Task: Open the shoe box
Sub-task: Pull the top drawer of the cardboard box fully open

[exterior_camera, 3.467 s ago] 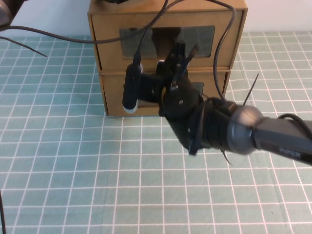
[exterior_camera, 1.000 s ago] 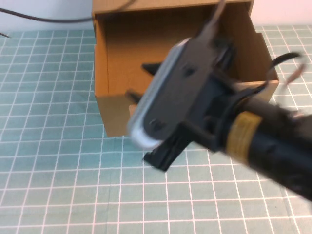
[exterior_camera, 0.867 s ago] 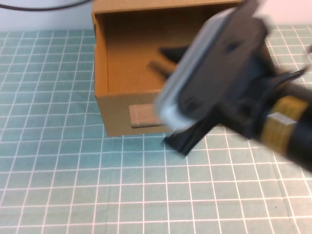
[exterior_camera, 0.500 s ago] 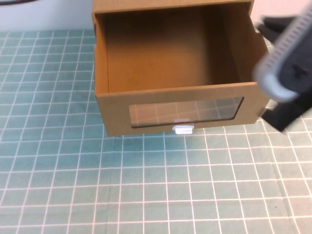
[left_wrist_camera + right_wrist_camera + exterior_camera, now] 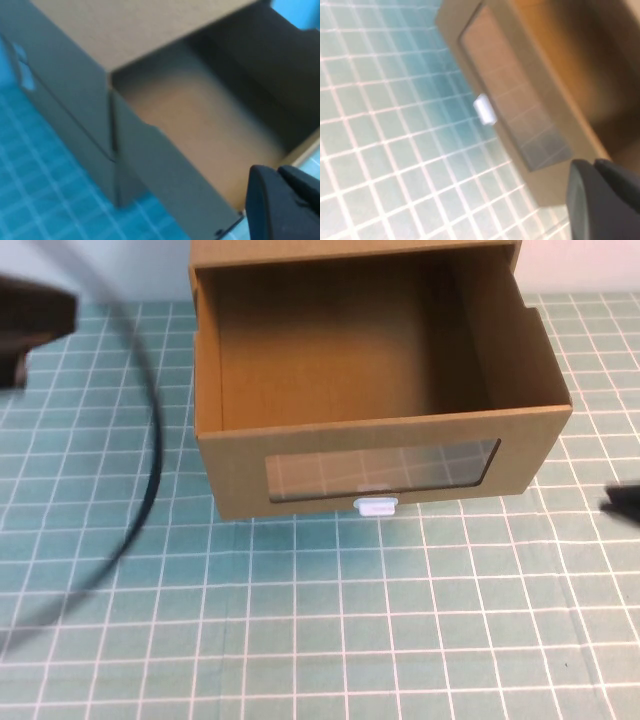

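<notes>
shoe box drawer [image 5: 380, 455] pulled out (looks done tbh); right gripper [image 5: 602, 200] clenched empty, off right | left gripper [image 5: 282, 205] by box's left, state unclear | risk: loose cable [image 5: 150, 440] snagging drawer corner

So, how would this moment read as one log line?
drawer: out, empty | right hand: shut, right of drawer | left hand: left of drawer

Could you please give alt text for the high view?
An empty cardboard shoe box drawer stands pulled out on a green grid mat, with a clear window and white tab on its front. The right gripper, shut, shows at the right edge, apart from the drawer; the left gripper is a dark blur at the upper left, beside a cable.
</notes>
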Controlling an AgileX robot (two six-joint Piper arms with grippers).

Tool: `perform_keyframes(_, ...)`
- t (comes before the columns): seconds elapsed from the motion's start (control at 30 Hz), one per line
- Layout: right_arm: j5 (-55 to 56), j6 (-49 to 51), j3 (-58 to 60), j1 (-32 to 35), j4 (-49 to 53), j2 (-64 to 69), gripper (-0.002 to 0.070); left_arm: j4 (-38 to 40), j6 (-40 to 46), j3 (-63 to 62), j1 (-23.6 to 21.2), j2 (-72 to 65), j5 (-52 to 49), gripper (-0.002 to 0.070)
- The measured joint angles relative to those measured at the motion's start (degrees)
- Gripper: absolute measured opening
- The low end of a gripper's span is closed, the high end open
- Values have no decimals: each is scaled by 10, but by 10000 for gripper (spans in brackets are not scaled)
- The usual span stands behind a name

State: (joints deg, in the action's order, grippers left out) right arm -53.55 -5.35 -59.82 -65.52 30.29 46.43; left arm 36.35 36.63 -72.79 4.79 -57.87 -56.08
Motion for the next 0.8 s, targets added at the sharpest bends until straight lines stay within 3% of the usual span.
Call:
perform_keyframes(0.17, 17, -6, 83, 0, -3, -44, -13, 5, 26, 164, 0, 131, 109, -4)
perform_keyframes(0.37, 29, -6, 125, 0, -2, -73, -13, 18, 11, 289, 0, 237, 119, -4)
perform_keyframes(0.8, 28, -6, 130, 0, -6, -73, -13, 13, 6, 336, 0, 275, 73, -4)
